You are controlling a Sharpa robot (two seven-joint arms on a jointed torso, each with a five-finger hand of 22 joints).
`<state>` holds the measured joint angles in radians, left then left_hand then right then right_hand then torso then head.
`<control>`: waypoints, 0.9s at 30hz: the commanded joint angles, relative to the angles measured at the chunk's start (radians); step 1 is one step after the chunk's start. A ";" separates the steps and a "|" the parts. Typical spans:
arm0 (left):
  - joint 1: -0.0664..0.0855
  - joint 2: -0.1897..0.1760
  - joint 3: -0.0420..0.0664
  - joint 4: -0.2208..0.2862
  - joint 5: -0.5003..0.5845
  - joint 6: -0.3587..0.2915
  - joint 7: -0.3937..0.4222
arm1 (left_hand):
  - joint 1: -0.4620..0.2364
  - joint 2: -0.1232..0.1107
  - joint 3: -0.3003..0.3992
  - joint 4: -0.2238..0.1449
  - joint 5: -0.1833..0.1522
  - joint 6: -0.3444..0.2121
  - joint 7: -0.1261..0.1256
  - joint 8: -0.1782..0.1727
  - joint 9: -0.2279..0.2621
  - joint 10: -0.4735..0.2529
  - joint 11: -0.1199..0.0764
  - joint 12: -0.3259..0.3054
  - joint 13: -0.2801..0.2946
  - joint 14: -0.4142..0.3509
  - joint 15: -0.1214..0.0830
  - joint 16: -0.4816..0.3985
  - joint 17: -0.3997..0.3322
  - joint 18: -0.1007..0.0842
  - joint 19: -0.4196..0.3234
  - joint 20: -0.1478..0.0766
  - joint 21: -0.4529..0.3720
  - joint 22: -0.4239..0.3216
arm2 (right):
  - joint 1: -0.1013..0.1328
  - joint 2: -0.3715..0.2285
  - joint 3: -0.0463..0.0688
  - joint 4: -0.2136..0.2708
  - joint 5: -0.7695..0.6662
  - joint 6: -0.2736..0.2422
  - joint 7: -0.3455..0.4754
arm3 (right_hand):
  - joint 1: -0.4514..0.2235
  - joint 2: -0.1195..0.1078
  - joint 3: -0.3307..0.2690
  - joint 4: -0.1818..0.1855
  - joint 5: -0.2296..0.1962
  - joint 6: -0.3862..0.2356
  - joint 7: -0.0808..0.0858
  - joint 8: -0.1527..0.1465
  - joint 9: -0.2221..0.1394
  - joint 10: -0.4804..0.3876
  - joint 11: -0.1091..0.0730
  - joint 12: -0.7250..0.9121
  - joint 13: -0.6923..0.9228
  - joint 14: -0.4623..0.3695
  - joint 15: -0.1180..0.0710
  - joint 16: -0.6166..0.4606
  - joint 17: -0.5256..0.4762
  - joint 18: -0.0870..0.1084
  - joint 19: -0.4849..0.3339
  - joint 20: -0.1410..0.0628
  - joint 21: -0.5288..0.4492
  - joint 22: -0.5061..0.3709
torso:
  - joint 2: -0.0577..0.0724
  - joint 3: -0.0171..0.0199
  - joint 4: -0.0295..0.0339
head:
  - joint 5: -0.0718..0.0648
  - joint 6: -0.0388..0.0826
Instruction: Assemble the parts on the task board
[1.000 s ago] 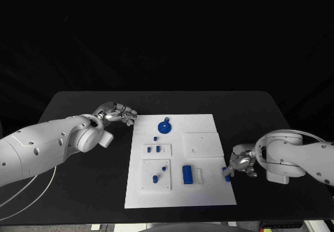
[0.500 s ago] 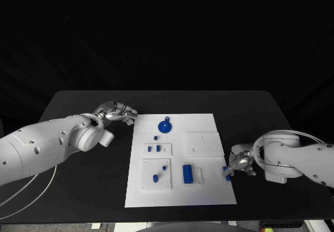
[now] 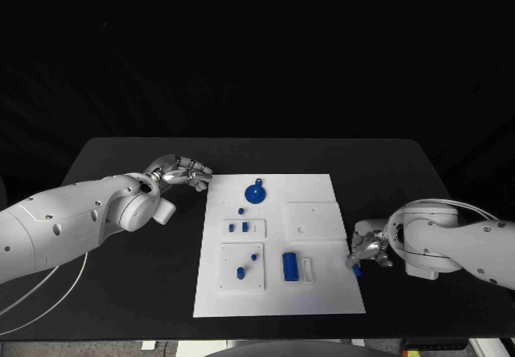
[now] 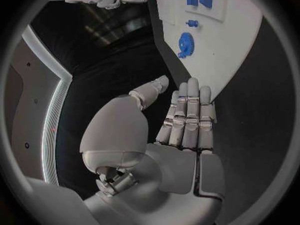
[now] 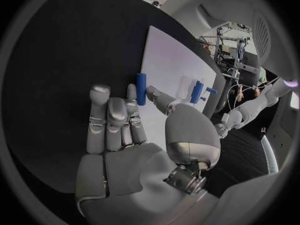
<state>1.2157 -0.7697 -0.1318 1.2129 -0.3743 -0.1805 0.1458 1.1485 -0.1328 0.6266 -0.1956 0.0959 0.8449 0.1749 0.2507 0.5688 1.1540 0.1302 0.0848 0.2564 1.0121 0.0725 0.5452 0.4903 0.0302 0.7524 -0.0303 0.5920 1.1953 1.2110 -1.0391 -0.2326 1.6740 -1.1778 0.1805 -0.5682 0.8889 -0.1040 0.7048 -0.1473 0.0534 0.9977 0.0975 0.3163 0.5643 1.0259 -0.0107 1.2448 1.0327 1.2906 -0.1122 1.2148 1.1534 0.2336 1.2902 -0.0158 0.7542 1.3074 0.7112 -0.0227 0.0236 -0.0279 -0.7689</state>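
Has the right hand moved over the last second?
Barely: the right hand has edged slightly nearer the task board, staying at its right edge.

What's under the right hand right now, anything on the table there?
A small blue part is held above the table at the board's edge, in the right hand's fingertips. Whether anything lies under the hand cannot be told; the palm hides the table beneath it.

No legible text or markings.

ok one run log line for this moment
left hand: open, off task board | right hand: holding blue part at board edge
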 commanded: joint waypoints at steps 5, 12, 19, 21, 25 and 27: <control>0.000 -0.002 0.000 0.003 0.005 0.005 0.006 | -0.003 -0.004 0.001 0.005 -0.005 -0.006 0.000 0.007 -0.001 -0.001 -0.002 -0.004 0.000 0.005 -0.001 -0.006 0.002 0.021 0.002 0.002 -0.003 0.001 | -0.013 -0.003 -0.008 -0.011 -0.028 -0.004 0.006 | 0.010 0.003 0.042 -0.015 -0.005 0.009 0.003 -0.006 -0.006 0.010 0.002 -0.007 0.004 0.008 0.000 -0.008 0.005 0.028 0.004 0.002 0.000 0.010 | 0.000 0.0000 0.0001 | 0.003 -0.001; 0.000 -0.001 0.000 0.003 0.005 0.007 0.005 | -0.003 -0.004 0.001 0.005 -0.005 -0.006 0.000 0.007 -0.002 -0.001 -0.002 -0.004 0.000 0.005 -0.001 -0.006 0.003 0.020 0.002 0.003 -0.003 0.001 | -0.013 -0.013 -0.007 -0.030 0.032 -0.014 0.006 | -0.012 -0.001 0.055 -0.015 -0.005 0.016 0.003 -0.006 -0.005 0.016 0.001 -0.009 0.007 0.012 -0.001 -0.009 0.008 0.028 0.007 0.005 0.002 0.011 | 0.000 0.0007 -0.0006 | 0.004 0.000; 0.000 0.000 0.000 0.002 0.005 0.007 0.001 | -0.006 -0.004 0.000 0.008 -0.006 -0.007 0.000 0.007 -0.002 -0.002 -0.001 -0.004 0.000 0.006 -0.001 -0.008 0.005 0.020 0.003 0.003 -0.004 0.002 | -0.004 -0.047 -0.006 -0.024 0.103 -0.018 0.024 | -0.024 -0.006 0.056 -0.014 -0.005 0.019 0.002 -0.005 -0.005 0.018 0.000 -0.010 0.008 0.013 -0.002 -0.010 0.009 0.028 0.009 0.006 0.002 0.011 | -0.001 0.0018 -0.0009 | 0.001 0.003; 0.000 0.002 0.000 0.001 0.005 0.009 0.001 | -0.009 -0.003 -0.001 0.011 -0.006 -0.007 0.000 0.007 -0.002 -0.002 -0.001 -0.004 0.000 0.006 -0.001 -0.009 0.007 0.020 0.003 0.003 -0.005 0.003 | 0.010 -0.058 -0.006 -0.019 0.122 -0.018 0.026 | -0.033 -0.014 0.055 -0.012 -0.005 0.020 0.002 -0.006 -0.005 0.019 0.000 -0.011 0.009 0.013 -0.002 -0.011 0.009 0.028 0.009 0.006 0.002 0.011 | -0.001 0.0011 -0.0011 | 0.001 0.004; 0.000 0.002 0.000 0.001 0.005 0.008 0.000 | -0.010 -0.003 -0.001 0.011 -0.006 -0.007 0.000 0.007 -0.002 -0.002 -0.001 -0.004 0.000 0.006 -0.001 -0.010 0.007 0.020 0.003 0.003 -0.005 0.003 | 0.037 -0.079 -0.006 -0.003 0.145 -0.018 0.042 | -0.037 -0.015 0.055 -0.011 -0.005 0.021 0.001 -0.005 -0.005 0.020 0.000 -0.012 0.010 0.014 -0.002 -0.010 0.011 0.028 0.010 0.006 0.002 0.011 | 0.000 0.0015 -0.0009 | 0.000 0.004; 0.000 0.003 0.000 0.001 0.005 0.008 0.000 | -0.010 -0.003 -0.001 0.011 -0.006 -0.008 0.000 0.007 -0.002 -0.002 -0.001 -0.004 0.000 0.006 -0.001 -0.010 0.007 0.020 0.003 0.003 -0.005 0.003 | 0.047 -0.089 -0.006 0.009 0.168 -0.029 0.054 | -0.041 -0.020 0.054 -0.010 -0.005 0.022 0.001 -0.005 -0.005 0.021 -0.001 -0.012 0.010 0.015 -0.002 -0.011 0.011 0.028 0.011 0.005 0.002 0.011 | 0.000 0.0012 -0.0011 | -0.001 0.005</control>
<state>1.2157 -0.7695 -0.1321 1.2122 -0.3742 -0.1801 0.1423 1.1485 -0.1328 0.6258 -0.1893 0.0959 0.8449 0.1749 0.2548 0.5680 1.1540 0.1302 0.0848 0.2564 1.0121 0.0725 0.5413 0.4964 0.0302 0.7524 -0.0304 0.5921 1.1976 1.2544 -1.1235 -0.2382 1.6732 -1.0659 0.1576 -0.5359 0.8580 -0.1264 0.7566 -0.1616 0.0533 1.0119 0.0998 0.3075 0.5586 1.0419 -0.0125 1.2372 1.0417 1.2963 -0.1145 1.2072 1.1637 0.2488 1.2936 -0.0121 0.7541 1.3081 0.7108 -0.0211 0.0228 -0.0276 -0.7653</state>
